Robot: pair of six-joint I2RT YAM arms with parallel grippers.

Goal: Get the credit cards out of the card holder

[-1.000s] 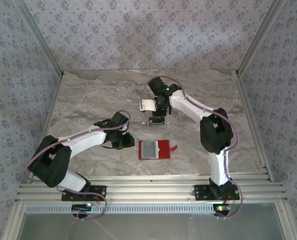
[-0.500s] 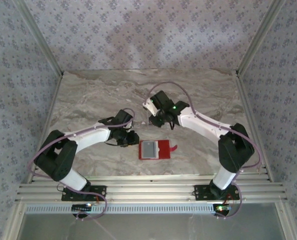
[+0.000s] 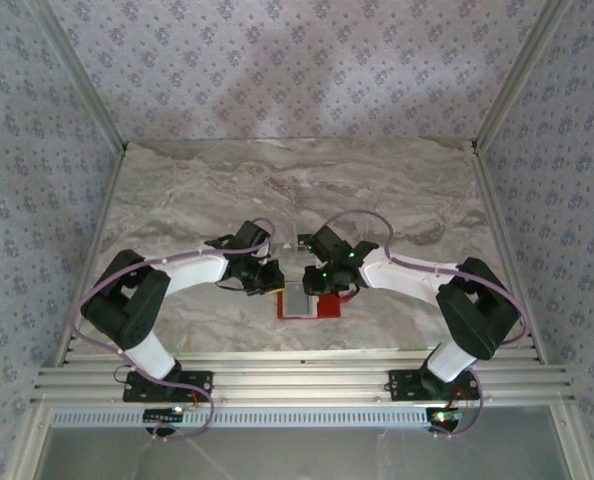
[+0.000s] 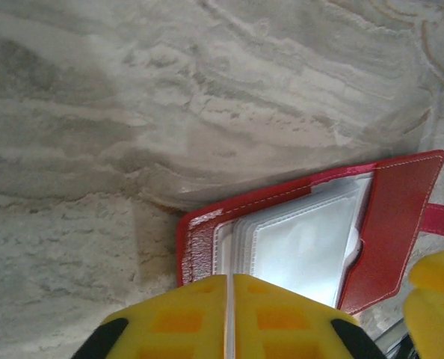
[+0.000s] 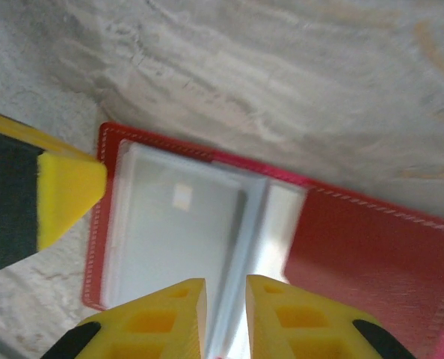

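From above, the card holder point(image 3: 327, 308) lies open on the marble table point(image 3: 177, 190), near the front middle. Its back edge is partly covered by my left gripper point(image 3: 270, 277) and right gripper point(image 3: 320, 283), which stay apart. My left wrist camera shows what that hides: my left pads are closed flush at the holder's edge, and the clear sleeves point(image 4: 304, 239) are stacked flat. The snap tab point(image 4: 442, 221) is cut off by the frame. My right wrist camera shows my right jaws a narrow gap apart over the sleeve fold. Whether they touch it, and which pale layers are credit cards, I cannot tell.
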